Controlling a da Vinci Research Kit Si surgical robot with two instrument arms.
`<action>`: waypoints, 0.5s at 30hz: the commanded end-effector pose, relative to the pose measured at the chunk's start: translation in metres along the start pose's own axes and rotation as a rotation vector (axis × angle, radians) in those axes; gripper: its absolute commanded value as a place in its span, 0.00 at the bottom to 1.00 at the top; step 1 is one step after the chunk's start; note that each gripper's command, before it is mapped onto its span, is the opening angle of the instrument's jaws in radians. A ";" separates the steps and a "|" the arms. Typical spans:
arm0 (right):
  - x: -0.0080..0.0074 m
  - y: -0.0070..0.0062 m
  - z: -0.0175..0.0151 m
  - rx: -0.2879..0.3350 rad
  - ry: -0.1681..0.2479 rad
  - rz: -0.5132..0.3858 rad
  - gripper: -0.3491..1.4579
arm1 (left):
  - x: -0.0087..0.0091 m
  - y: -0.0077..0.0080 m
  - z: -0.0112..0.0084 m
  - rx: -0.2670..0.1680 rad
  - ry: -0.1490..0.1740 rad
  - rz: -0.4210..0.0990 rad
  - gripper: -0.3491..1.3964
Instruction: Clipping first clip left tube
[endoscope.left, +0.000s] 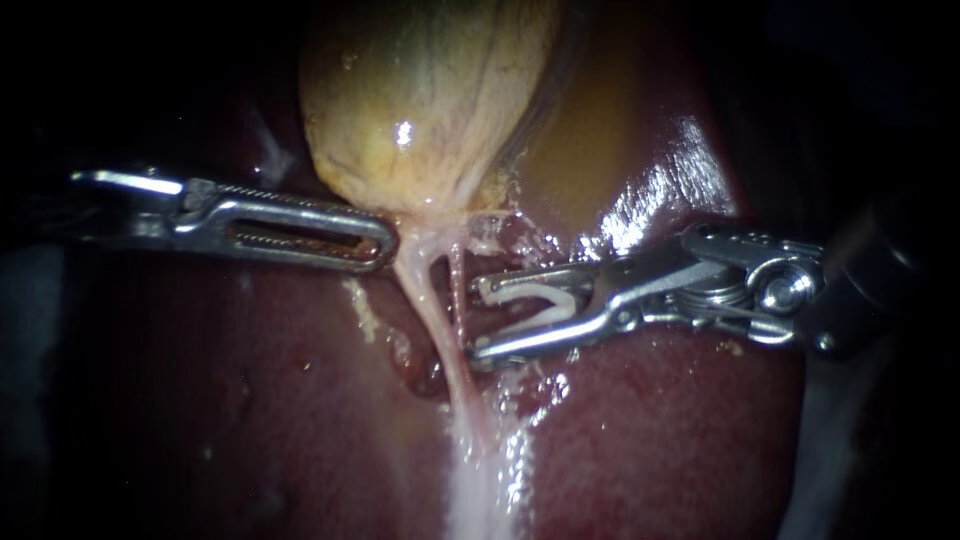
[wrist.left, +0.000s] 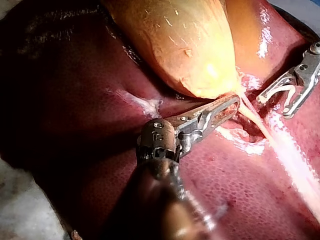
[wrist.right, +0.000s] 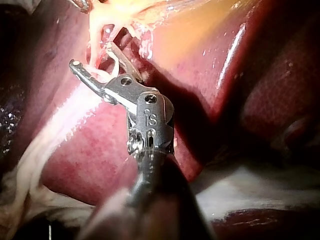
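**Clip applier at the left tube, before closure**

Endoscope view. The left instrument enters from the left, its jaws closed on the neck of the gallbladder, where the sac narrows above the liver. From that neck the left tube runs down as a pale strand, with a thinner reddish tube just beside it on the side of the right instrument. The right instrument's jaws stand wide apart with an open white clip seated between them. Their tips lie just beside the reddish tube and are not yet around either strand.

The step in hand appears to be the approach, with the clip loaded but not yet placed. The next move probably calls for advancing the open jaws until the left tube lies fully between the clip's arms. The gallbladder should stay held taut during this. The tips should be confirmed visible beyond the tube before closing. The close neighbouring tube is a risk, as it could be caught in the same bite.
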 end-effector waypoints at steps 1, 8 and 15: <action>0.0000 0.0000 0.0001 0.000 0.001 0.000 0.46 | -0.0001 -0.0003 -0.0002 -0.001 0.004 0.001 0.00; 0.0000 -0.0003 0.0003 -0.001 0.001 0.000 0.46 | -0.0004 -0.0014 -0.0015 0.006 0.010 0.003 0.00; 0.0001 -0.0004 0.0004 -0.001 0.004 0.000 0.46 | -0.0005 -0.0013 -0.0017 0.006 0.010 0.003 0.00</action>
